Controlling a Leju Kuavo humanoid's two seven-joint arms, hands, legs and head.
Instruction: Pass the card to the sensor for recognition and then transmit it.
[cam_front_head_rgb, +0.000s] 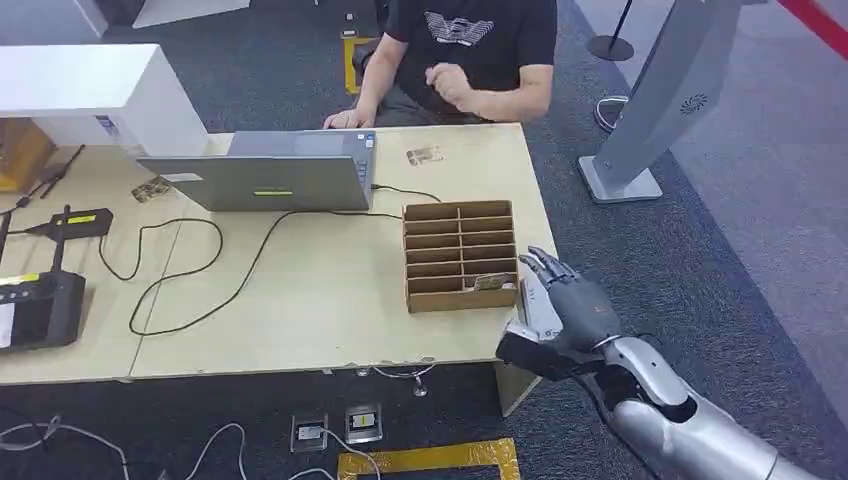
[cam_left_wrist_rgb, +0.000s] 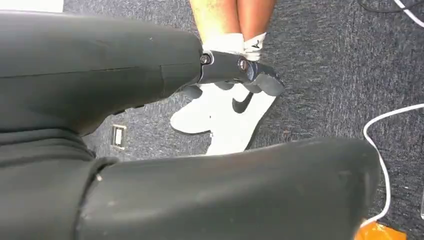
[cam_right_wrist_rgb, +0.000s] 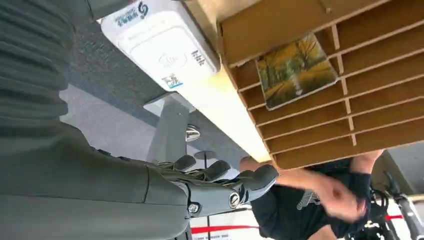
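Head view shows the right hand (cam_front_head_rgb: 553, 308) raised at the table's (cam_front_head_rgb: 300, 300) right near corner, just beside the near right end of the cardboard slotted organizer (cam_front_head_rgb: 460, 256); its fingers (cam_front_head_rgb: 545, 264) are spread and hold nothing, their tips close to the box's edge, though whether they touch it cannot be told. The card (cam_front_head_rgb: 492, 283), printed with an autumn tree scene, lies in a near right compartment of the organizer, tilted against the dividers, and the hand does not grip it. In the right wrist view the same card (cam_right_wrist_rgb: 296, 71) sits in the organizer (cam_right_wrist_rgb: 360, 100), with the right hand (cam_right_wrist_rgb: 220, 185) well apart from it and its fingers loosely extended. The left wrist view has the left hand (cam_left_wrist_rgb: 235, 75) hanging over the dark carpet, its fingers curved near a person's white shoes (cam_left_wrist_rgb: 225, 117); a dark cover hides most of the hand, so how far its fingers are apart cannot be told. Across the table a person (cam_front_head_rgb: 470, 50) sits behind a grey laptop (cam_front_head_rgb: 265, 175), cut off at the shoulders. A second small card-like object (cam_front_head_rgb: 424, 155) lies near the far edge, too small to read.
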